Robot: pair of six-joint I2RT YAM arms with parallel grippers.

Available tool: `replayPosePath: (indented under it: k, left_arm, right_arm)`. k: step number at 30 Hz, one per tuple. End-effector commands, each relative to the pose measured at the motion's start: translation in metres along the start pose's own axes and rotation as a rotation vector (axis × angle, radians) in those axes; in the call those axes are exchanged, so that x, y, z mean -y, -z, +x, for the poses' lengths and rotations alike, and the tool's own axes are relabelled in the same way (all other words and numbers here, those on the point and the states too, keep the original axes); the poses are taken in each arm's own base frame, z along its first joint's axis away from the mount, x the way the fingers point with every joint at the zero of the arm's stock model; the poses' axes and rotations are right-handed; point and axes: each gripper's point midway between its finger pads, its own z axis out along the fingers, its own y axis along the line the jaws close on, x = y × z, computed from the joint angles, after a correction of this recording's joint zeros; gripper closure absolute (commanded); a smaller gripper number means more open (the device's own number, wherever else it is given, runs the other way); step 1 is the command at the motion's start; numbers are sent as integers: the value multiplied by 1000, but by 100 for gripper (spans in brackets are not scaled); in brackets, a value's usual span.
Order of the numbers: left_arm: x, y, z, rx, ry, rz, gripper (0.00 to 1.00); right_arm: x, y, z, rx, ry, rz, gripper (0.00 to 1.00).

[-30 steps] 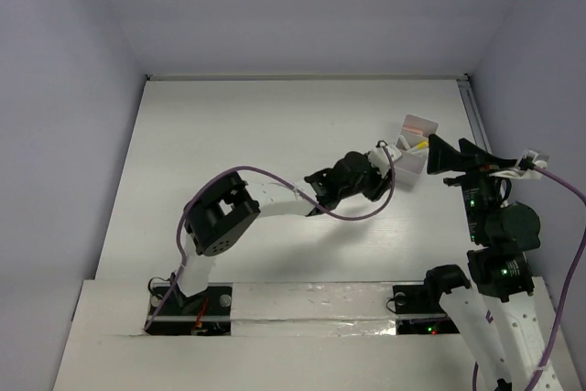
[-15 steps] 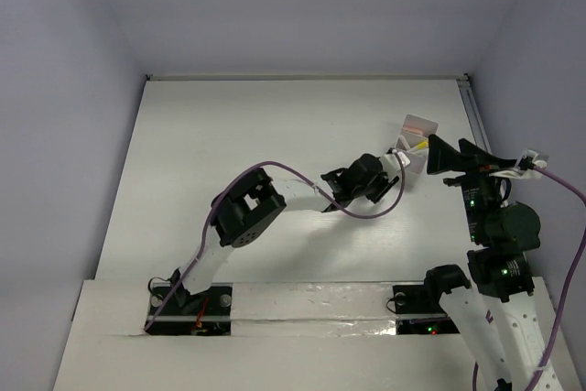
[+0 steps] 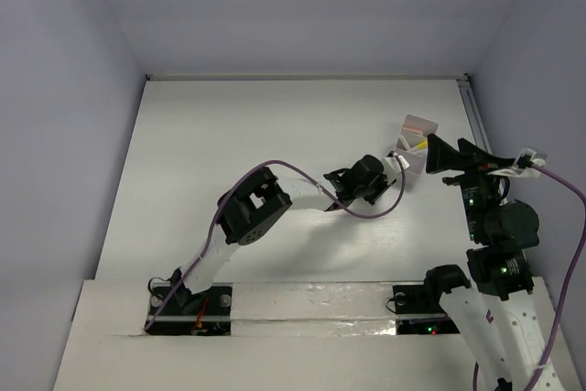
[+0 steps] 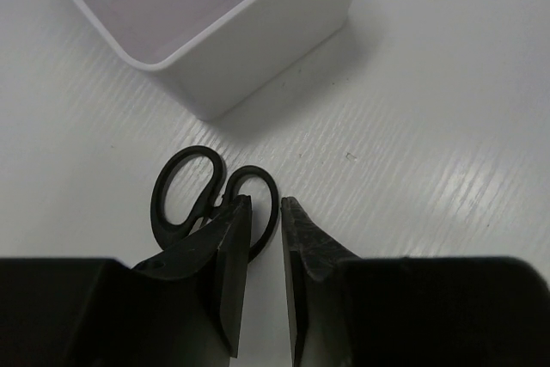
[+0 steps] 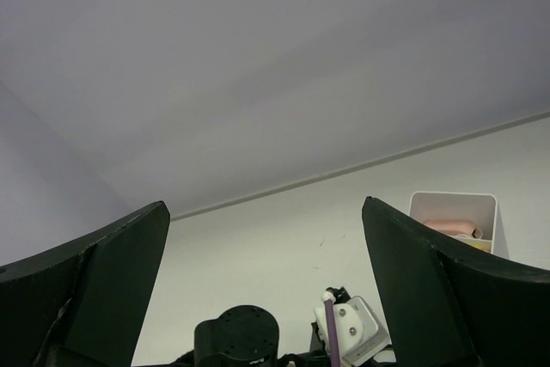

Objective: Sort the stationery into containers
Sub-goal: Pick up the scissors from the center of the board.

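Scissors (image 4: 210,199) with black handles lie on the table (image 3: 256,135) just beside the white cup (image 4: 249,49), which stands at 12 o'clock from them in the left wrist view; both handle loops show and point toward 11 o'clock, while the blades are hidden under the fingers of the left gripper (image 4: 265,238); those fingers stand close together with only a thin slit between them, and it cannot be told whether a blade is pinched there or merely covered. In the top view the cup (image 3: 414,146) sits toward 2 o'clock on the table, with a pinkish flap and something yellow inside it; the left gripper (image 3: 389,169) is at 8 o'clock from it, low and near. The right gripper (image 5: 265,205) hangs at 3 o'clock from the cup, fingers spread wide and holding nothing. Judged step: pickup of the scissors for transfer into the cup. The next move calls for a confirmed grip on the blades or pivot; a straight lift clear of the near wall; a short carry toward 12 o'clock over the rim; release with the blades pointing down.
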Motion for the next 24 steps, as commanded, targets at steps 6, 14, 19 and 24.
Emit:
replayPosePath:
  k: [6, 14, 19, 24]
  left_arm:
    - [-3, -12, -9, -3, -7, 21, 84]
    - [-8, -19, 5, -42, 8, 9, 99]
    - [-13, -6, 7, -25, 49, -4, 100]
    - [-15, 34, -23, 75, 92, 2, 100]
  right_arm:
    - [-8, -1, -15, 31, 4, -19, 0]
    - [-7, -1, -16, 35, 5, -18, 0]
    - [-7, 0, -17, 38, 6, -16, 0]
    - [-7, 0, -16, 36, 5, -16, 0]
